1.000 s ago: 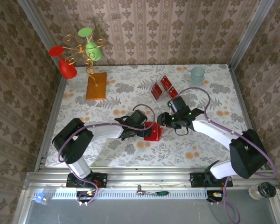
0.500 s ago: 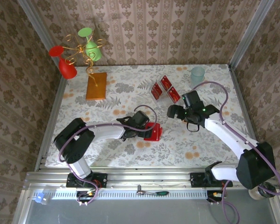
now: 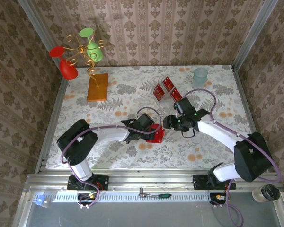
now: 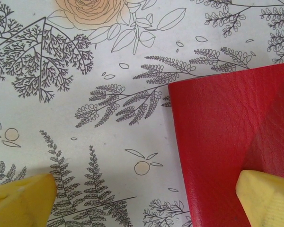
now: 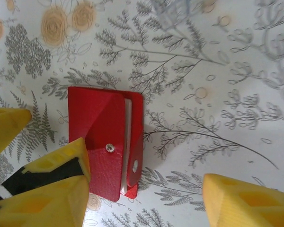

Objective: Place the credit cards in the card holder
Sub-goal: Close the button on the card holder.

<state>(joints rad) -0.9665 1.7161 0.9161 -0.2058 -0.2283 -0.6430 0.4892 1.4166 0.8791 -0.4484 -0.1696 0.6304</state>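
The card holder (image 3: pixel 157 135), a red wallet, lies mid-table with its snap flap partly lifted. In the right wrist view, the card holder (image 5: pixel 102 137) shows a pale edge in the slot under the flap. My left gripper (image 3: pixel 149 132) stands open over the wallet's left side. In its wrist view the left gripper (image 4: pixel 142 203) has one yellow finger (image 4: pixel 267 198) on the card holder (image 4: pixel 227 132) and the other on the cloth. My right gripper (image 3: pixel 168 124) hovers open just right of the wallet; nothing is held in the right gripper (image 5: pixel 142 203). Loose red credit cards (image 3: pixel 159 91) lie behind.
An orange-brown slab (image 3: pixel 97 86) lies at the back left, in front of a wire stand (image 3: pixel 83 49) with red and green glasses. A pale green cup (image 3: pixel 200 75) stands at the back right. The flowered cloth (image 3: pixel 213 142) in front of the right arm is bare.
My right arm swung out to the right and back, returning close beside the wallet. The left gripper stayed on the wallet. The loose cards have not moved.
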